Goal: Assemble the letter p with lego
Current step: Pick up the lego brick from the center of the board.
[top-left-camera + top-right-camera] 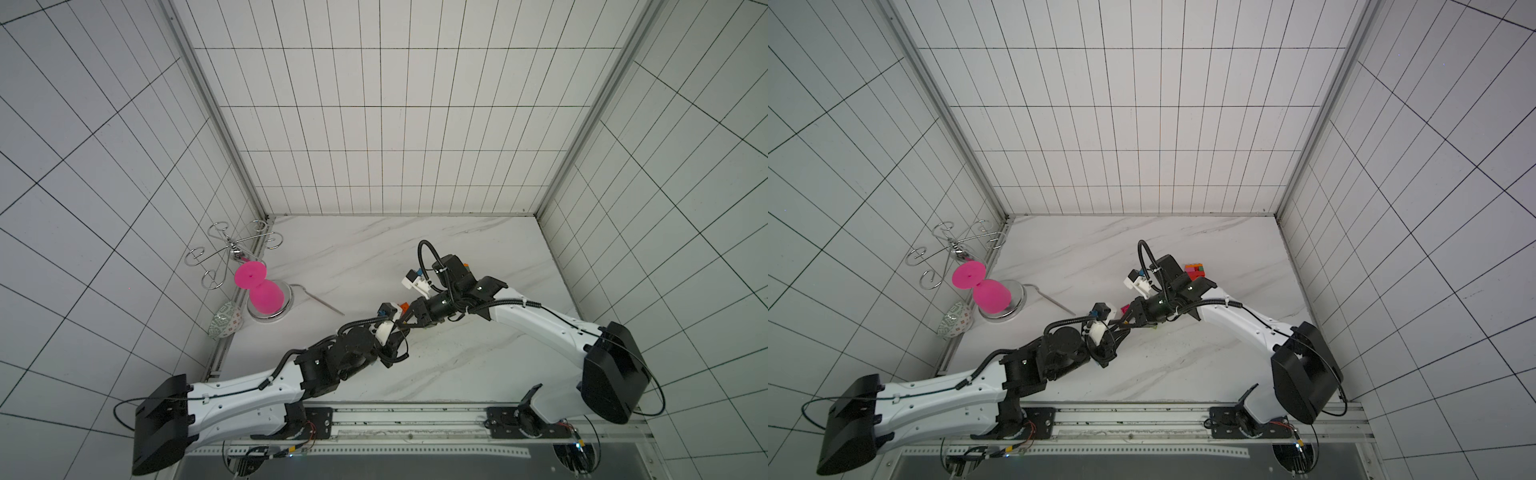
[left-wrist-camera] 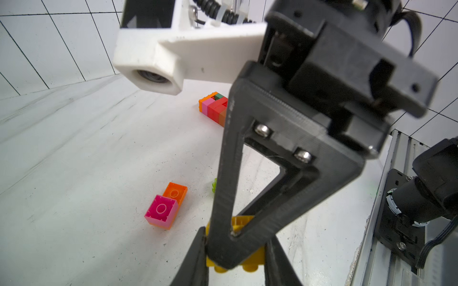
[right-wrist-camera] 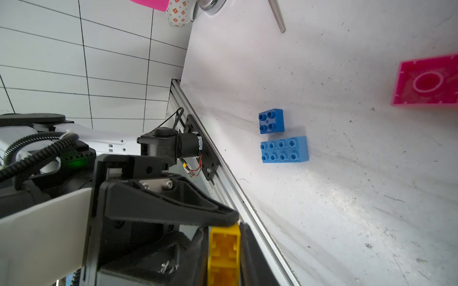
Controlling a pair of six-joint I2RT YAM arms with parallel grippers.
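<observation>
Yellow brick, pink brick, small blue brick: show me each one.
yellow brick [image 3: 224, 247], right wrist view, middle of its hollow face.
pink brick [image 2: 161, 210], left wrist view, open underside.
small blue brick [image 3: 271, 121], right wrist view, studded top.

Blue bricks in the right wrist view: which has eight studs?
The light blue brick, the longer one; the dark blue brick beside it is square, with four studs.

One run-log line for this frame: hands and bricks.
left hand: shut on yellow brick | right hand: shut on same brick | pink brick, orange brick: stacked, pink on top, on table
</observation>
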